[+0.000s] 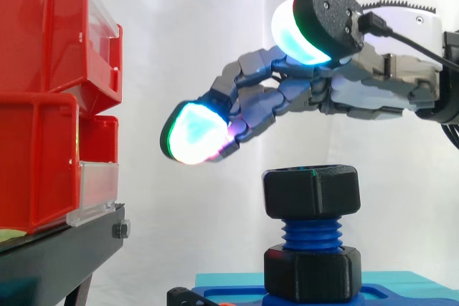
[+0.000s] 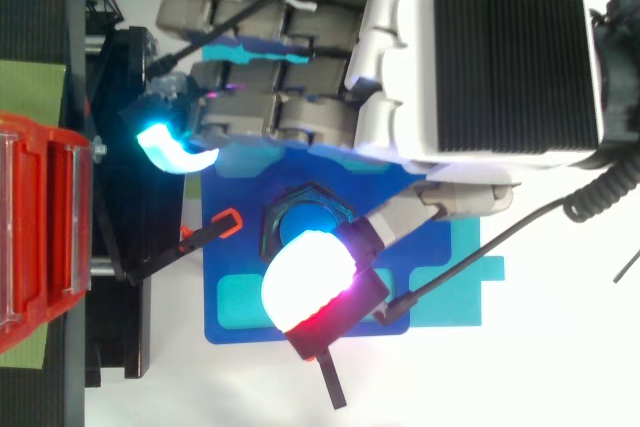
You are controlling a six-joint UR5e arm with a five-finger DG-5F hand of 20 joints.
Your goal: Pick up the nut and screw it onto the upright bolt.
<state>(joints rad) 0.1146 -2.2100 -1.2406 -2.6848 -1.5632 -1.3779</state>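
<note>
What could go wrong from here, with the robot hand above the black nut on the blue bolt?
1. The nut sits high on the bolt, with thread bare below it; an off-centre grip by the robot hand might tilt or jam it.
2. Its fingertips reach toward the red bins; a wide turn might strike them.

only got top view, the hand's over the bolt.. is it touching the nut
observer: no, the hand hangs above the top nut with a clear gap.
operator: so is that nut on the bolt
observer: yes, it sits at the top of the blue bolt, with bare threads below it.
operator: anything lower down
observer: a second black nut sits at the bolt's foot, on the blue base.
</note>
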